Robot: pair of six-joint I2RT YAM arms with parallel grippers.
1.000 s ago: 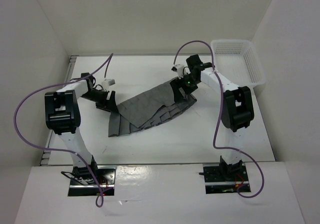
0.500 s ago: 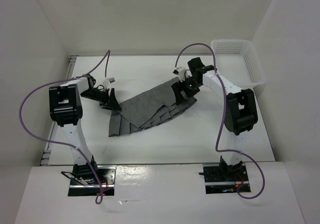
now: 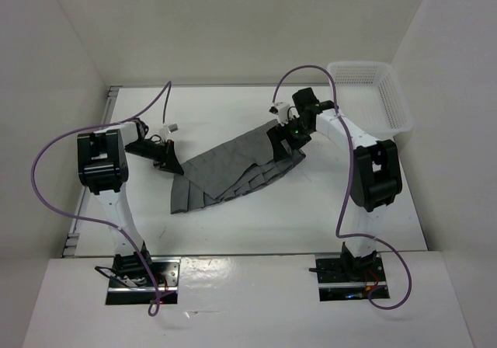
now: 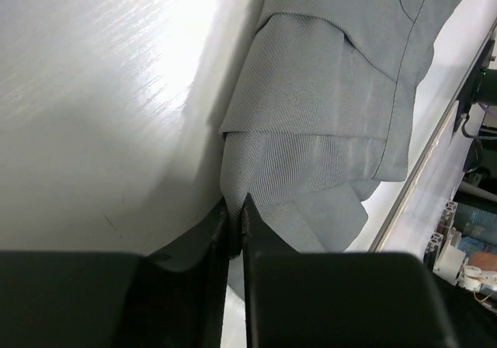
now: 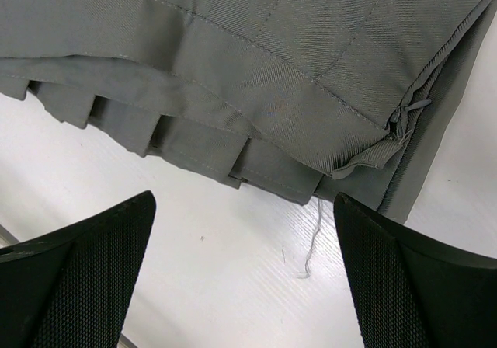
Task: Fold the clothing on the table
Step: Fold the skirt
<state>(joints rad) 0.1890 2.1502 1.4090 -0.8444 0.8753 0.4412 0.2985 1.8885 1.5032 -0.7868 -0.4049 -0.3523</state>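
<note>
surface: white table (image 3: pixel 326 208), a thin metal rail (image 3: pixel 109 107) along its left edge.
room: plain white walls (image 3: pixel 233 29) on three sides — a white mesh basket (image 3: pixel 373 92) at the far right corner.
clothing (image 3: pixel 225 173): dark grey, pleated, lying partly folded mid-table between the two arms.
left gripper (image 4: pixel 235 224): jaws nearly together, pinching the clothing's left edge at table level.
right gripper (image 5: pixel 242 200): jaws spread wide — holding nothing, poised just above the clothing's right edge.
</note>
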